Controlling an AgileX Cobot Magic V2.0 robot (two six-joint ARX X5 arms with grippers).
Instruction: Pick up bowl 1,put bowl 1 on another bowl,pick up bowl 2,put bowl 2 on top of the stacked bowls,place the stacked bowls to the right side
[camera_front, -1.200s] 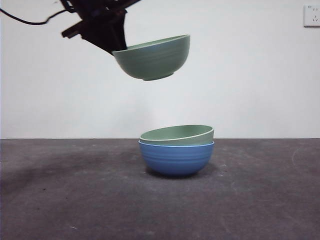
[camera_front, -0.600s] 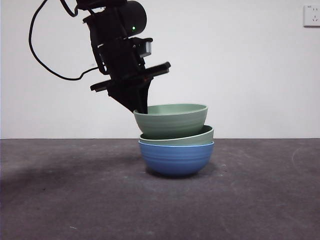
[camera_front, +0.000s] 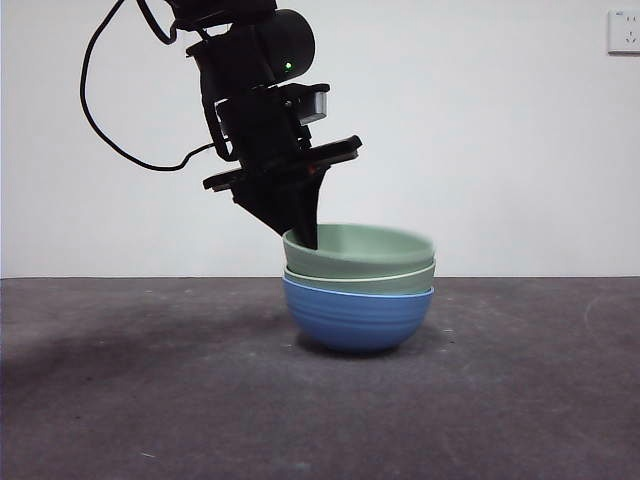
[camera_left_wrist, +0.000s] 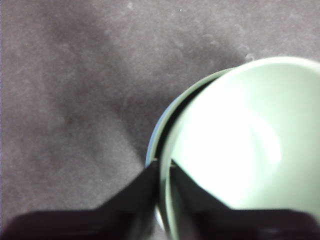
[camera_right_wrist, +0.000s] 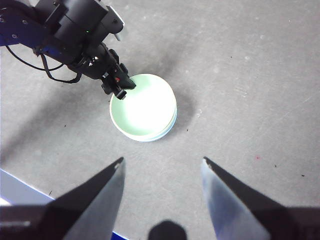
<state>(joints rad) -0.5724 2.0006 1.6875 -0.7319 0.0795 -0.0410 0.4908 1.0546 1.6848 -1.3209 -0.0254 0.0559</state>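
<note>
Bowl 2 (camera_front: 360, 247) has dropped from mid-air into the stacked bowls (camera_front: 358, 290) on the blue bowl (camera_front: 358, 318). The left pincer (camera_left_wrist: 164, 167) remains clenched on its rim; the right pincer (camera_right_wrist: 162, 167) hangs released. Release comes next.

I see a dark grey table (camera_front: 150, 390) with a matte, slightly mottled top, scattered with pale specks and faint scuffs. Only the blue bowl (camera_front: 357, 318) rests directly on it, base down, roughly mid-table in the front view. A soft shadow lies on the surface just beside the bowl's foot, on its left there.
</note>
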